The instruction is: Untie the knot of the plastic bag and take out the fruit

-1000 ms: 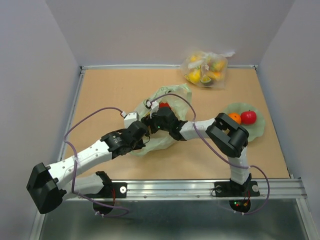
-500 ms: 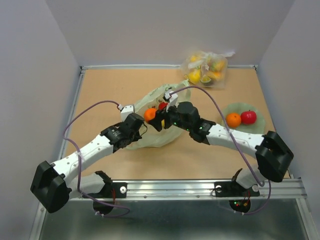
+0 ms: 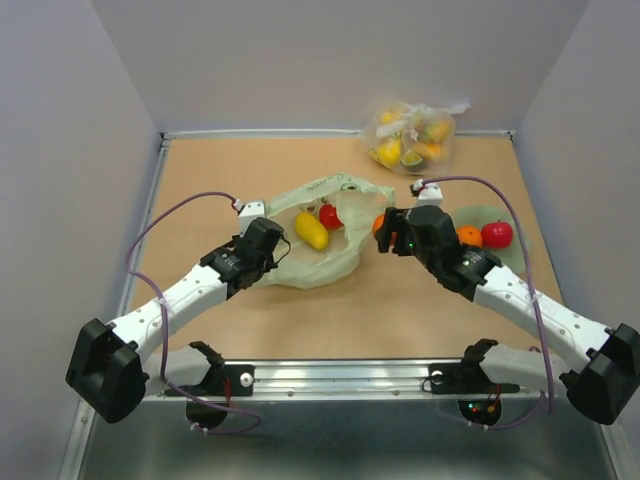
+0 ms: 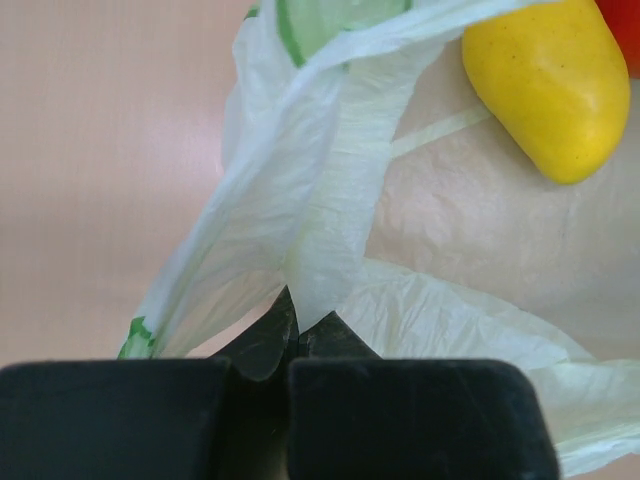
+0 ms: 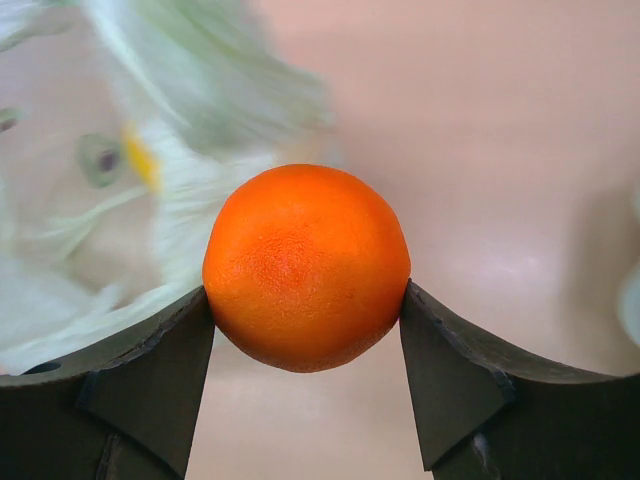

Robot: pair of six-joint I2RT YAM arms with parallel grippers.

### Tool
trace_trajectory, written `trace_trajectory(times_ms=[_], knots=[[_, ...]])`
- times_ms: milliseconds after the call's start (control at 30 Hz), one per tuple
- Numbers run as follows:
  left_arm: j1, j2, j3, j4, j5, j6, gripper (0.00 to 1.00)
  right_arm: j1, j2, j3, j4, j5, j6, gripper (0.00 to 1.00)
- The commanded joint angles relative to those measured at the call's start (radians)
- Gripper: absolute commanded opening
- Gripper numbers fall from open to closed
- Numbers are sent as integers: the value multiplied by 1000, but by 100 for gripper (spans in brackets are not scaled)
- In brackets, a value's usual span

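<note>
Orange fruit point(image 5: 305, 265) between right pincer point(image 5: 306, 298) fingers

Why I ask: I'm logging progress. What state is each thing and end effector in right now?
plastic bag: open, sides standing up
left end effector: shut on the plastic bag
right end effector: shut on the orange
orange: held, outside the bag
mango: in the open bag
red fruit: in the open bag
green plate: carrying second orange, second red fruit
clear bag: tied shut
</note>
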Motion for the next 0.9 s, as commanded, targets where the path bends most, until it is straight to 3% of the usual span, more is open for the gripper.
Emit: trace_trajectory(times_ms=[0,333,500,600,733,800,833,867], knots=[[19,-16,6,46,-18,49,0,-132,-80,-34,-188,154,108,0],[23,-74,2,55,36,74,0,-605,-105,-81,-276,132,66,0],[25,-97,-2,52,62,81,0,-766,-76,-112,-276,49,88,1],[25,-111,0,49,79,87,0,-828,-42,-124,-276,15,109,6],[23,-128,8,48,108,89,0,-849,-15,-149,-274,-20,139,24],[25,-135,8,49,119,91,0,-849,-9,-163,-274,-43,151,44],[25,-135,5,49,122,94,0,-849,-10,-164,-274,-48,151,64],[25,-138,5,49,125,95,0,-849,-13,-164,-274,-52,154,74]])
